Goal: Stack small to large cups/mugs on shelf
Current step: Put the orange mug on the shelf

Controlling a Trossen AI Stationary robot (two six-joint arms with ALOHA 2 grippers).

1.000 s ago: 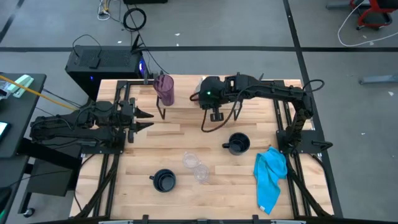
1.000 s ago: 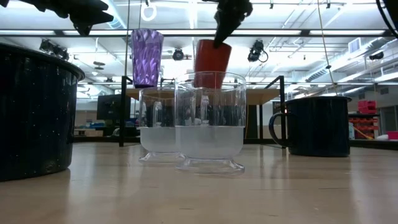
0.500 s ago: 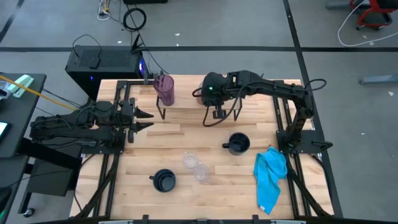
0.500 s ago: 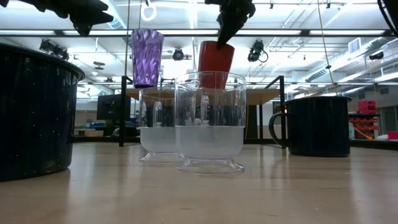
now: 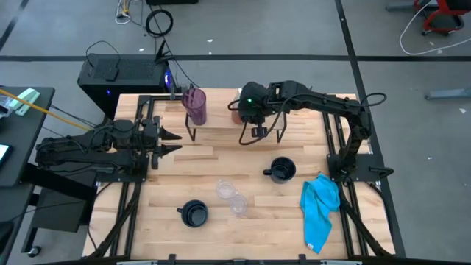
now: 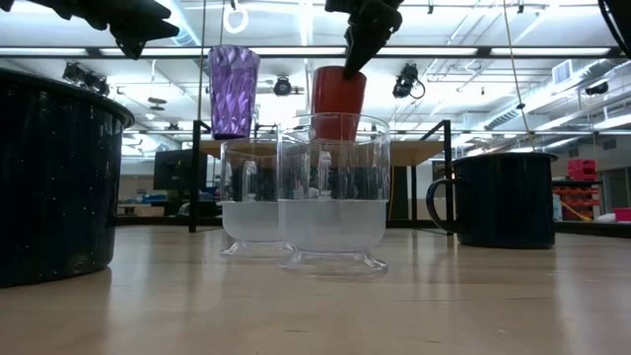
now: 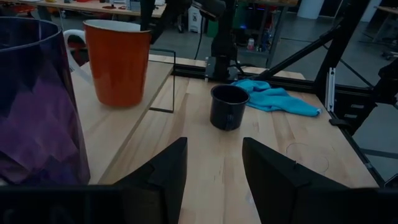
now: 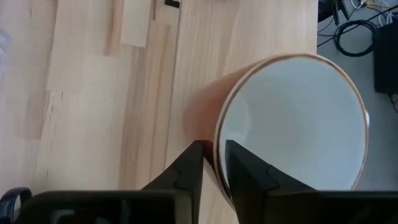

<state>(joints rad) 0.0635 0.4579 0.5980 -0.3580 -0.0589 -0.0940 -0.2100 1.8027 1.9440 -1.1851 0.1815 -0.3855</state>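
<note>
An orange mug with a white inside (image 7: 118, 62) stands upright on the shelf's light wood plank (image 7: 106, 124), with my right gripper (image 8: 215, 169) opening at its rim from above. It also shows in the low view (image 6: 338, 94). A purple tumbler (image 5: 195, 105) stands on the shelf's left end. My left gripper (image 7: 214, 165) is open and empty at the table's left side, level with the shelf. Two black mugs (image 5: 282, 170) (image 5: 194, 213) and two small clear cups (image 5: 224, 190) (image 5: 238, 204) stand on the tabletop. My right gripper straddles the orange mug's wall at the rim (image 8: 217, 146), one finger (image 8: 245, 177) inside the mug and one (image 8: 186, 171) outside. The fingers come from above, pointing down. The mug stands upright with its bottom (image 7: 117, 99) on the shelf plank.
A blue cloth (image 5: 321, 206) lies at the table's right near corner. The shelf's thin black legs (image 5: 243, 140) stand on the tabletop. In the low view the clear cups (image 6: 333, 192) hide the shelf's middle. Bare wood lies between the shelf and the cups.
My right gripper has gone a little toward the table's far edge with the orange mug. The mug hung tilted a second ago and now stands upright over the shelf plank. The gripper has begun to open at the rim.
</note>
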